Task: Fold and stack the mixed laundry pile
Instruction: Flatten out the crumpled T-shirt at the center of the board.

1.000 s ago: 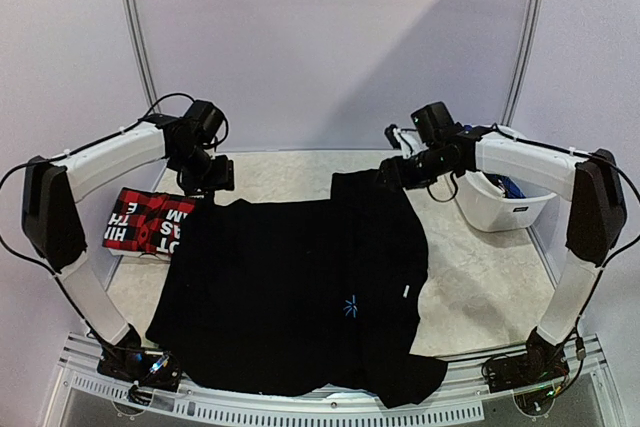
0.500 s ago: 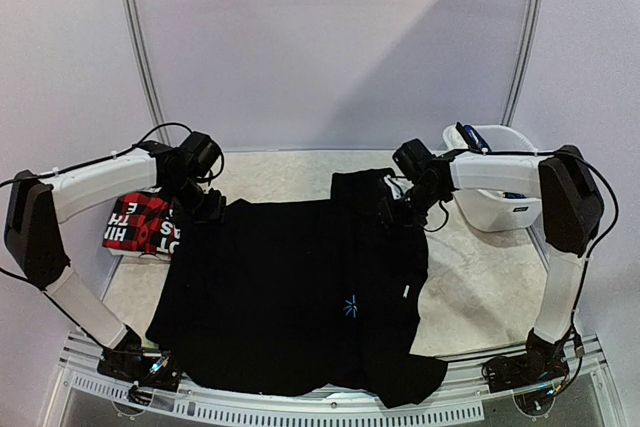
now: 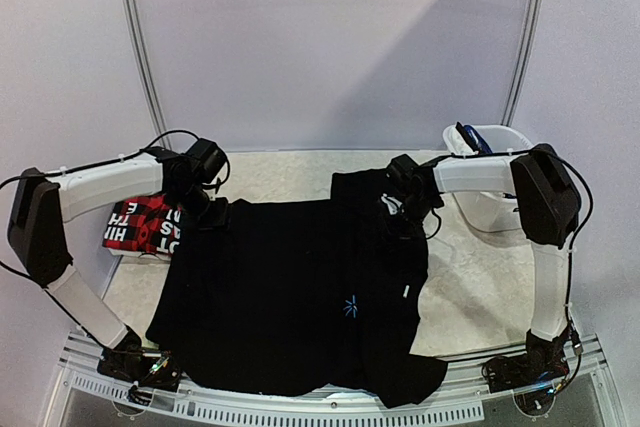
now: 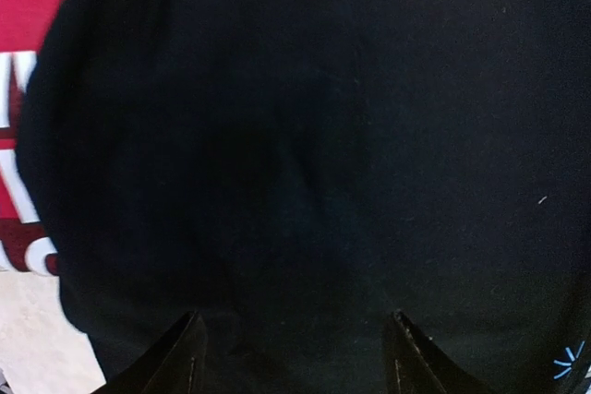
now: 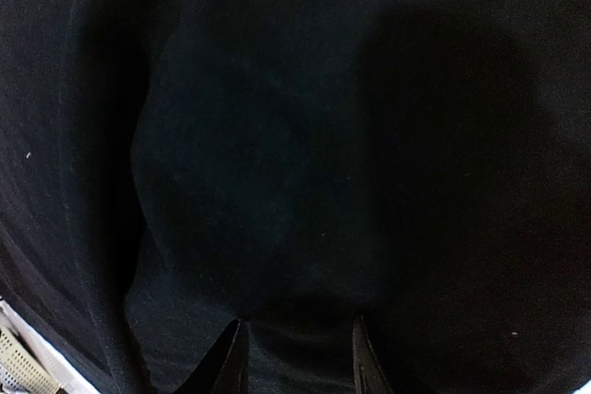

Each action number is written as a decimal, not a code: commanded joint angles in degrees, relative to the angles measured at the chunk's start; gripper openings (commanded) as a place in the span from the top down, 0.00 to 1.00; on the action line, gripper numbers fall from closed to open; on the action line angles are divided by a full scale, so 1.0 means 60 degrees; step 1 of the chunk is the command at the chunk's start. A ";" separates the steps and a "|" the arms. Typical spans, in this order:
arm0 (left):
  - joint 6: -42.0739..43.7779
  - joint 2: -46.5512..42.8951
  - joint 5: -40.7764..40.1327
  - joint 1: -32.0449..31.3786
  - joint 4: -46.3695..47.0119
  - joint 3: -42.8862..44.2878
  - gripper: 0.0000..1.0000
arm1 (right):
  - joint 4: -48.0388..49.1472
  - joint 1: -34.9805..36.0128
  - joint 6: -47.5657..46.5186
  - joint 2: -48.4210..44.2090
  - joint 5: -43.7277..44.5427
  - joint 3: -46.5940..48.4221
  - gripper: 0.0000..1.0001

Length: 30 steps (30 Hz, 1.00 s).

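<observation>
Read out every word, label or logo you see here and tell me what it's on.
"HI", "TH", "E", "OT" and "AS": fragments of white lettering on the red-black plaid garment, seen upside down, the rest partly hidden, so this reading is unsure.
Blue starburst logo on the black garment: a sign with no letters.
White tag on the same garment: too small to read.

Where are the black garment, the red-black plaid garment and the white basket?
black garment (image 3: pixel 290 287): top external view, middle of the cloth.
red-black plaid garment (image 3: pixel 132 227): top external view, lettered part.
white basket (image 3: pixel 490 213): top external view, front wall.
</observation>
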 commanded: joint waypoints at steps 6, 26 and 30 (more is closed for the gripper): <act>-0.0096 0.1123 0.0513 -0.0542 0.0555 0.0139 0.36 | -0.0743 -0.0483 -0.0408 0.0593 0.0262 0.0033 0.63; -0.0376 0.2115 0.0868 -0.1155 0.0652 0.0973 0.38 | -0.2065 -0.2102 -0.1484 0.0749 0.1296 0.0802 0.67; -0.0444 0.2128 0.0868 -0.1194 0.0590 0.1108 0.38 | -0.2377 -0.2480 -0.1581 0.0828 0.1674 0.1237 0.68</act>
